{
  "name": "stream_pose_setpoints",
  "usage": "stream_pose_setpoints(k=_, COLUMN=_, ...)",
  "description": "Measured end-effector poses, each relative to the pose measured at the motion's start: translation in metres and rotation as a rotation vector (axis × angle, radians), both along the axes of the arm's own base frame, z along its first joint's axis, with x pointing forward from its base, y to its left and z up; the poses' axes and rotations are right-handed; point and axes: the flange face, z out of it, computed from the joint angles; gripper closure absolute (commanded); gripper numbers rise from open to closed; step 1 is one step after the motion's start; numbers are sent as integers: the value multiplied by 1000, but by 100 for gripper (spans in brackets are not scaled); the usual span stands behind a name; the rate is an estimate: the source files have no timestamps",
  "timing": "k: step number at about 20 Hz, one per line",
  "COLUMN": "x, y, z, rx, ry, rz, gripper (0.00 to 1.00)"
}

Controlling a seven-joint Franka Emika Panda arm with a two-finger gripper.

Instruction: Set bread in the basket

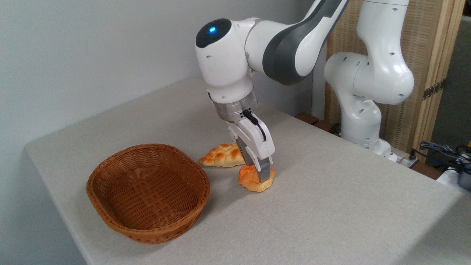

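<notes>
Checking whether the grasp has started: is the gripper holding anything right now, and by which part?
The gripper is down on the small orange bun, a finger over its top middle. Whether the fingers are clamped cannot be told; the bun is tilted on the table.

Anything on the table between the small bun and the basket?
Nothing: in the camera view the tablecloth between the bun, under the tool, and the basket is bare. The braided loaf lies further back.

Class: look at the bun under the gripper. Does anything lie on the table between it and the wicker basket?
Nothing visible does. The bun faces bare table toward the basket; the braided loaf lies behind that line.
</notes>
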Motion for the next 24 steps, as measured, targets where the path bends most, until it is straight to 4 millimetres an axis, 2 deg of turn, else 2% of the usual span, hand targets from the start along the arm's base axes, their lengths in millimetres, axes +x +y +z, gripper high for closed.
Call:
stream_pose_setpoints(k=11, x=0, y=0, z=0, rx=-4, ry=0, rz=-19, gripper=72)
stream_pose_setpoints(k=13, x=2, y=0, z=5, rx=-4, ry=-10, rz=-19, gripper=71)
stream_pose_setpoints(k=15, x=9, y=-2, z=28, rx=-5, ry=-13, rz=-25, gripper=71)
stream_pose_setpoints(k=17, x=21, y=-6, z=70, rx=-7, ry=-23, rz=-36, gripper=71)
stream_pose_setpoints(k=20, x=54, y=-11, z=133, rx=-10, ry=-114, rz=-46, gripper=68)
stream_pose_setpoints(k=22, x=79, y=-13, z=145, rx=-11, ry=-159, rz=-48, gripper=67)
stream_pose_setpoints(k=24, x=109, y=-20, z=132, rx=-13, ry=-223, rz=-55, gripper=62)
